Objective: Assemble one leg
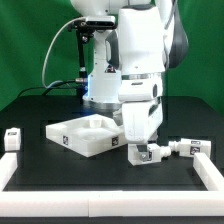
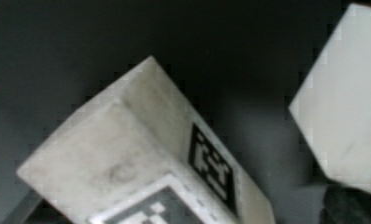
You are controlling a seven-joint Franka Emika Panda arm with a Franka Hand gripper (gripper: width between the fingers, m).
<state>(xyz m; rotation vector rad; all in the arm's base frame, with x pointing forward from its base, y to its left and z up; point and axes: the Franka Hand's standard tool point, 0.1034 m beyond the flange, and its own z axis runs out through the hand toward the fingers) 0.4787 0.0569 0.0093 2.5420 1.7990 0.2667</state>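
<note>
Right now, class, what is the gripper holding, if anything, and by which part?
Nothing yet. The gripper sits low over one end of the leg lying on the black mat, and the exterior view shows one of its fingers.

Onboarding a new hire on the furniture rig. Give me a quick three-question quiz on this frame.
1. True or false: the tabletop lies toward the exterior view's left of the gripper.
2. The mat under the parts is: A) black B) white C) red.
3. Fill in: the leg close to the wrist camera carries black-and-white square ____.
Key: 1 true; 2 A; 3 tag markers.
</note>
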